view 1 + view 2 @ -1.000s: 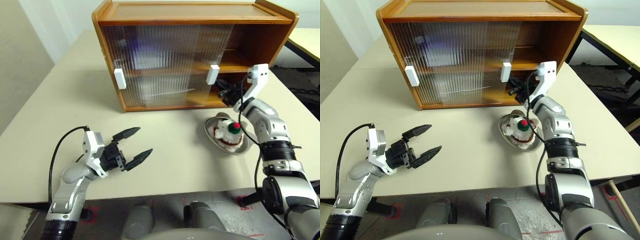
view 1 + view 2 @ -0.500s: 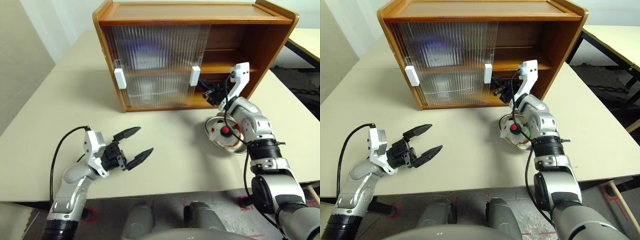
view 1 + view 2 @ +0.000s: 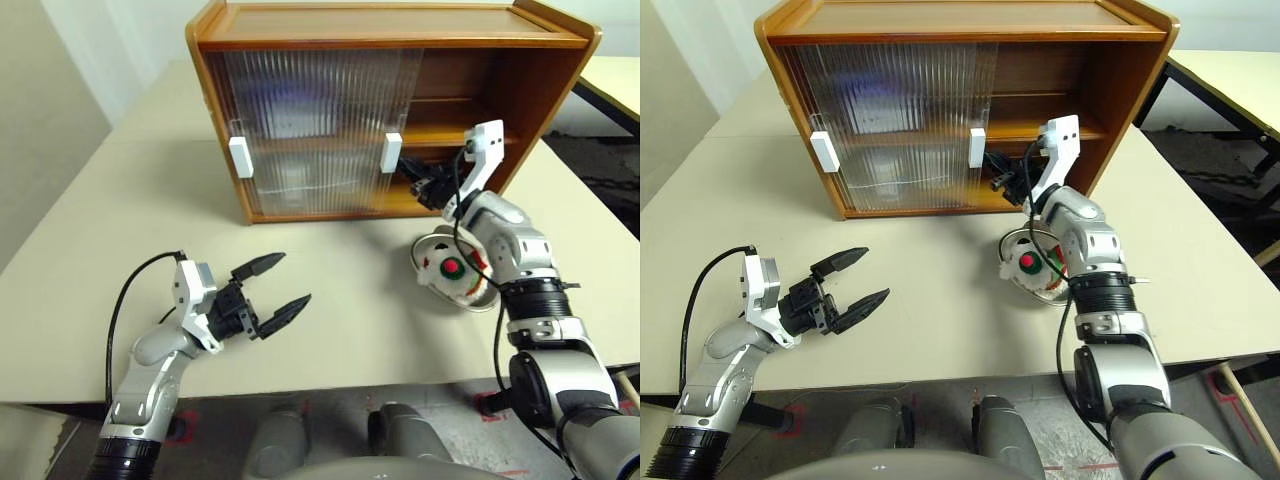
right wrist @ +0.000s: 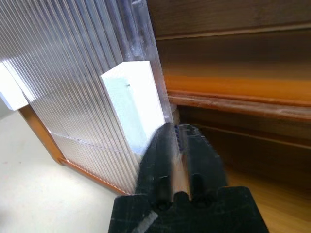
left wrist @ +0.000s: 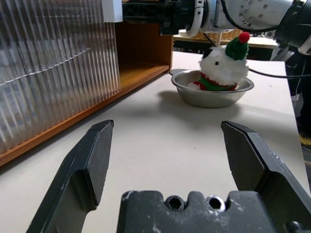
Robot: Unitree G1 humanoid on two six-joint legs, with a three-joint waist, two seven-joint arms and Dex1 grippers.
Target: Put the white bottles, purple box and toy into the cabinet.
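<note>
Standing at the back of the tabletop (image 3: 90, 230), the cabinet (image 3: 390, 28) has its right half open, with both ribbed doors (image 3: 310, 130) slid over to the left half. Pale shapes show faintly behind the doors, too blurred to name. The toy (image 5: 221, 65) sits in a steel bowl (image 5: 212, 92) just in front of the open side, under the right forearm. The right gripper (image 3: 428, 185) reaches level into the opening, its tips against the white handle (image 4: 133, 104) of the nearer door; its jaws are nearly together with a thin gap and hold nothing. The left gripper (image 3: 272, 285) hovers over bare tabletop, well apart from the toy, jaws spread wide and empty.

The main risk is likely the right arm: pulling back low from the cabinet, its forearm or cable could catch the bowl and tip or push the toy away. A hasty grab could also pinch the bowl's rim along with the plush.
</note>
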